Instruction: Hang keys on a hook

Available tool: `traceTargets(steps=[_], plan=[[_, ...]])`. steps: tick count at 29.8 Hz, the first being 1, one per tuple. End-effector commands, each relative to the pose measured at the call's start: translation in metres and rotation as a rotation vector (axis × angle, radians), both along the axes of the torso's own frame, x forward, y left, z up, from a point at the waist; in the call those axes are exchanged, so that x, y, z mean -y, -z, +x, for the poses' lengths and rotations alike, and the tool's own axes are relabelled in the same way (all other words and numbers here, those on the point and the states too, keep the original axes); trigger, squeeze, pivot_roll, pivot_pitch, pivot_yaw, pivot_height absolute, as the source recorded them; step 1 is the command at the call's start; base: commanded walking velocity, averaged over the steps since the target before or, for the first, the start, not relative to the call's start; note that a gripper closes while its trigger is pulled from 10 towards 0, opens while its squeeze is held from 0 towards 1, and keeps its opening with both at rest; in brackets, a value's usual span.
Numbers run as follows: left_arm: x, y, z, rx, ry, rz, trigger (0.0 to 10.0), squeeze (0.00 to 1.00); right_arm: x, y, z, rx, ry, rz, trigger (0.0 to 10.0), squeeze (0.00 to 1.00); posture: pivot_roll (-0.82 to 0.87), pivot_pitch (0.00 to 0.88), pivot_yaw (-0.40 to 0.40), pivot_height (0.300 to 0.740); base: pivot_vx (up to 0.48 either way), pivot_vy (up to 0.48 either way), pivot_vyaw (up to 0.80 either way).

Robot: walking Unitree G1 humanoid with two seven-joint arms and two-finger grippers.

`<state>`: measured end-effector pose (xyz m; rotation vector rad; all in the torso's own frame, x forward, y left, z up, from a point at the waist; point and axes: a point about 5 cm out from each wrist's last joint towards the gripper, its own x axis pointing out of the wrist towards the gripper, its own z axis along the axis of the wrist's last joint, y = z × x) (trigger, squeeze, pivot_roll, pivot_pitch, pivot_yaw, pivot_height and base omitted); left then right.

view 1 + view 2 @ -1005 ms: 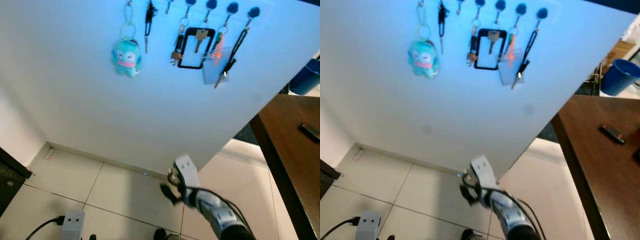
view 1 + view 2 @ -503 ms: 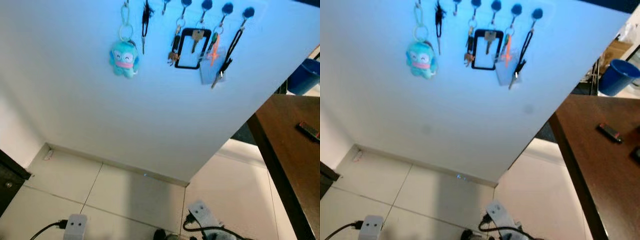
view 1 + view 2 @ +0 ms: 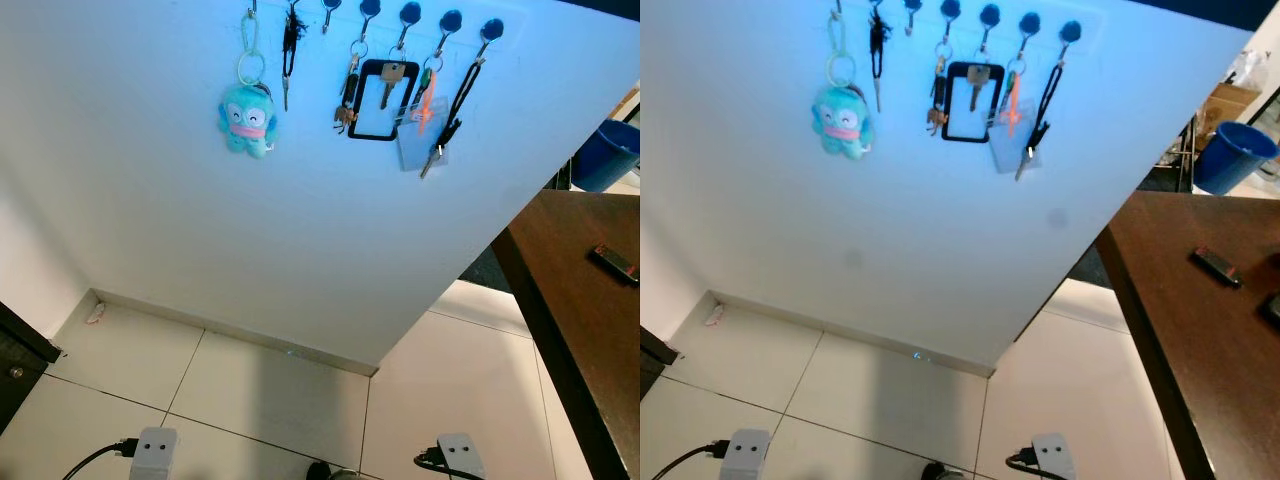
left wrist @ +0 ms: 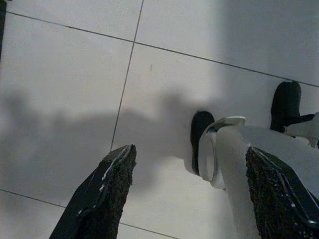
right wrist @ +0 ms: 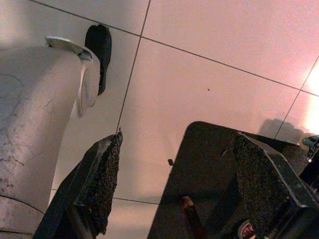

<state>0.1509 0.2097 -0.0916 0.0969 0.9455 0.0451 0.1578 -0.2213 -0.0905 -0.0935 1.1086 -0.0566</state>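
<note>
A row of hooks (image 3: 410, 12) runs along the top of a white wall. From them hang a teal plush keychain (image 3: 247, 120), a black key (image 3: 289, 45), a key bunch (image 3: 346, 100), a black card holder (image 3: 372, 136) and a key on a black lanyard (image 3: 448, 122). Both arms hang low, with just their white wrist housings at the lower edge, left (image 3: 152, 450) and right (image 3: 458, 455). My left gripper (image 4: 189, 152) points at the floor tiles, open and holding nothing. My right gripper (image 5: 178, 139) is open too, over tiles and a dark base.
A brown table (image 3: 580, 300) stands at the right with a small dark item (image 3: 612, 262) on it. A blue bin (image 3: 612, 150) sits behind it. Dark furniture (image 3: 20, 350) edges the left. My own leg (image 4: 239, 159) and foot stand between the grippers.
My right arm has dropped from in front of the wall down to the lower edge of the head views. The view has shifted slightly; the hanging keys stay put.
</note>
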Motion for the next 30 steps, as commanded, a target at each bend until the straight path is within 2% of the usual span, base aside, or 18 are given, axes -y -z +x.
traceTargets(steps=[1, 9, 15, 30], plan=[[0.005, 0.007, -0.015, -0.062, 0.015, -0.009, 10.0, 0.00, 0.005, 0.004, -0.013, -0.036, 0.024, -0.012, 10.0, 0.00, 0.15, 0.085, -0.038, 0.740, 0.000, 0.000, 0.00], [0.003, 0.008, -0.019, -0.075, 0.006, -0.004, 10.0, 0.00, 0.003, 0.005, -0.013, -0.031, 0.038, -0.010, 10.0, 0.00, 0.15, 0.092, -0.033, 0.740, -0.230, 0.000, 0.00], [0.001, 0.008, -0.018, -0.073, 0.009, 0.005, 10.0, 0.00, -0.004, 0.004, -0.007, -0.018, 0.009, 0.001, 10.0, 0.00, 0.15, 0.091, -0.030, 0.740, -0.304, 0.000, 0.00], [0.002, 0.008, -0.018, -0.076, 0.010, 0.005, 10.0, 0.00, -0.007, 0.005, -0.009, -0.021, 0.015, 0.014, 10.0, 0.00, 0.15, 0.087, -0.031, 0.740, -0.325, 0.000, 0.00]])
